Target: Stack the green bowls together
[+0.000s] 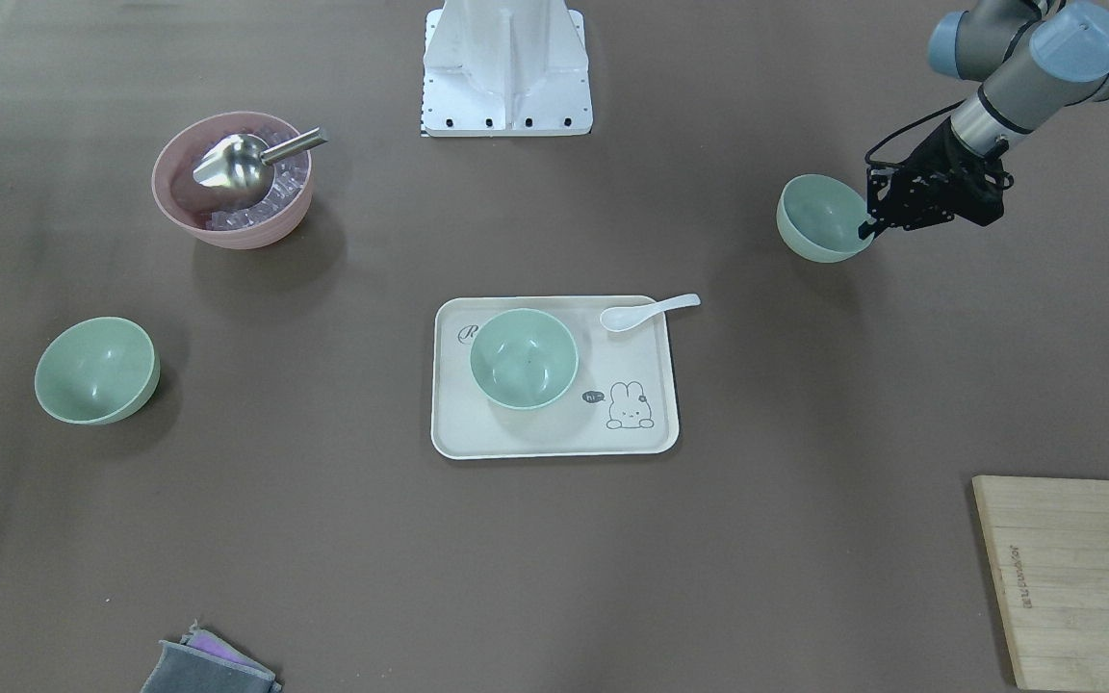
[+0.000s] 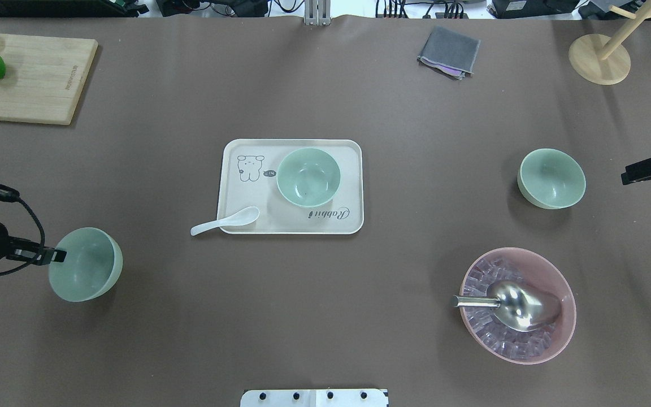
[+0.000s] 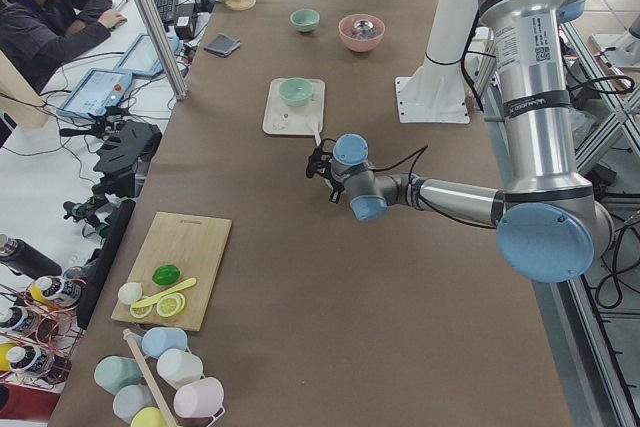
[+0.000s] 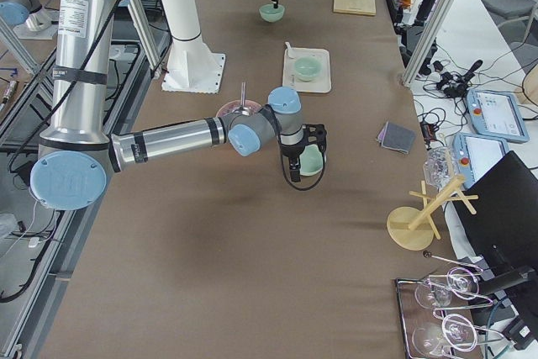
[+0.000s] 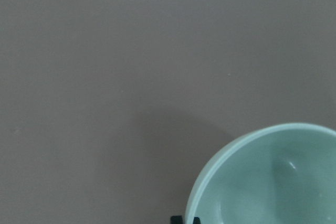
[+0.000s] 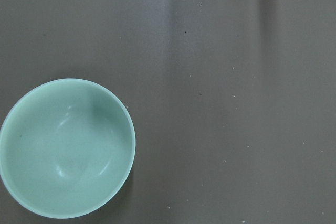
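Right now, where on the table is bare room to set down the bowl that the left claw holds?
The widest bare patch lies between the tray and the robot base, from the held green bowl across to the pink bowl. Another lies between the tray and the right-side green bowl. The tray is crowded by a green bowl and a spoon.

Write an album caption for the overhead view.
Left gripper pinches the rim of a tilted green bowl; a second green bowl sits on the rabbit tray, a third near the right gripper.

A bowl (image 2: 308, 177) sits on the tray (image 2: 235, 195), between a left bowl (image 2: 85, 264) and a right bowl (image 2: 551, 178).
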Available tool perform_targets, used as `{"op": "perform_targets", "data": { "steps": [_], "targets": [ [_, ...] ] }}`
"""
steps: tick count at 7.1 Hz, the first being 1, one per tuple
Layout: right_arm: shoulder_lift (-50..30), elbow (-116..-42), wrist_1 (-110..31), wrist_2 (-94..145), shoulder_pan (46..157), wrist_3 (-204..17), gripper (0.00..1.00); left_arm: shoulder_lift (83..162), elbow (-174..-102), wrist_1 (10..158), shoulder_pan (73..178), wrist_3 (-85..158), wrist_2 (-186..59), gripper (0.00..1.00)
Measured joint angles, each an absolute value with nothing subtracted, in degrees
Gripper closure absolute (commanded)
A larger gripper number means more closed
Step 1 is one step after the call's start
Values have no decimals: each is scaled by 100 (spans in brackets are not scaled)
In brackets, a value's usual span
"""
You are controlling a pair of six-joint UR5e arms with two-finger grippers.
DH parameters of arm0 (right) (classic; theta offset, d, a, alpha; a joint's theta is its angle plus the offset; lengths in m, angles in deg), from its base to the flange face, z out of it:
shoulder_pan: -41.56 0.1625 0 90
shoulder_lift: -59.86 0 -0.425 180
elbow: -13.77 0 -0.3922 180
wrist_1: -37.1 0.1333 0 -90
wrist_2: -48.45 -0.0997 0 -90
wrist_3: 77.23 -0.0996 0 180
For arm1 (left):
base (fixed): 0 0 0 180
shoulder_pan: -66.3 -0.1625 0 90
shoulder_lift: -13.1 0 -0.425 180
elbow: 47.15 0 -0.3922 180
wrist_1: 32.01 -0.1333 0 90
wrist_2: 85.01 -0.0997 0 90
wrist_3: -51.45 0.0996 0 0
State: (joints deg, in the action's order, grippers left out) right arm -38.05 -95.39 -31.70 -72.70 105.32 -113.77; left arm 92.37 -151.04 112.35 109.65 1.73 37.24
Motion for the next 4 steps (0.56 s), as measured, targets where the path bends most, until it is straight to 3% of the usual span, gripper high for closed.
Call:
{"op": "perform_targets", "data": {
  "steps": [2, 4],
  "targets": [
    [-3891, -9539, -3087, -7276, 10526, -11342, 0, 10153, -15200, 10141, 11035, 144, 3745, 100],
    [-3989, -9531, -3025, -7276, 10522, -11338, 0, 11602, -15268, 8219, 11045, 126, 3723, 100]
  ]
}}
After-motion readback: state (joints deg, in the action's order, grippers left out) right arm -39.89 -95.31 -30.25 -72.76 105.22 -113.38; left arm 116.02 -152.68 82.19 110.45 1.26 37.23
